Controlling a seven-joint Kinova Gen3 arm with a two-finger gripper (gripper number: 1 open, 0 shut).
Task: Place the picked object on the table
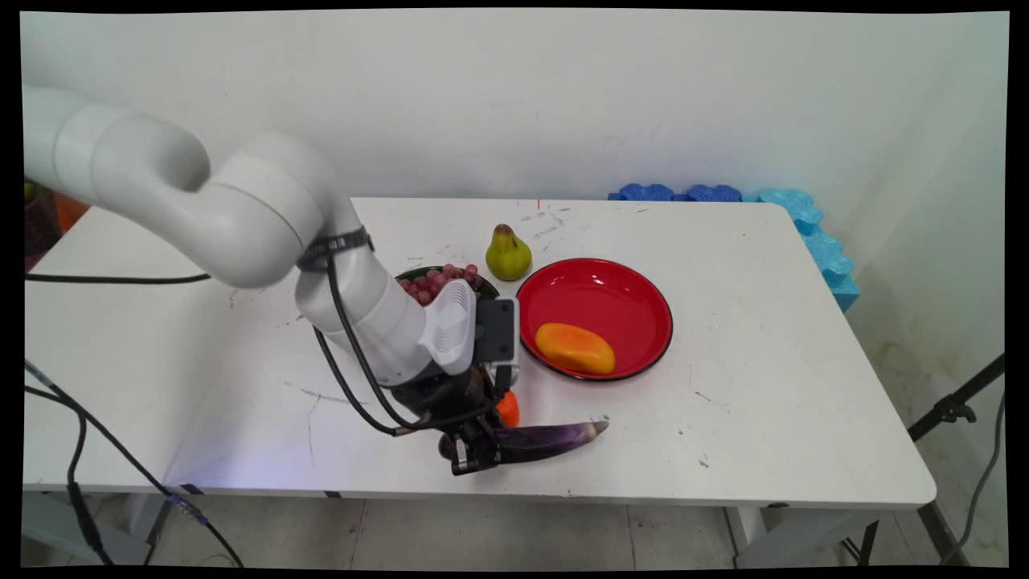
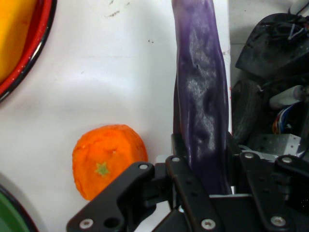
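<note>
The hand (image 1: 476, 454) is down at the counter's (image 1: 764, 386) near edge, and its two fingers are pinching the thick end of a long purple eggplant (image 1: 555, 438). The eggplant is held just above the counter with its long axis roughly along that near edge: the gripped end is under the hand, and the thin, pale tip points to the picture's right, well clear of the fingers. The fingers cross this axis, one on each side of the fruit, so the grip is across the narrow way, not along the length.

In the hand view the eggplant (image 2: 200, 101) runs straight up from between the fingers (image 2: 181, 159) to the top edge, its skin glossy and slightly wrinkled, close to the counter's edge with the floor and a black stand beyond.

Just beside the hand, on the far side, sits an orange (image 1: 508, 408), apart from the eggplant. The main view shows only a sliver of it behind the wrist; the hand view shows the whole orange (image 2: 109, 159) with its small green star.

The main view shows the red bowl (image 1: 635, 293) holding a yellow-orange mango (image 1: 575, 348), the green pear (image 1: 508, 253) behind it, and a dark plate of red grapes (image 1: 438, 281) partly hidden by the arm.
</note>
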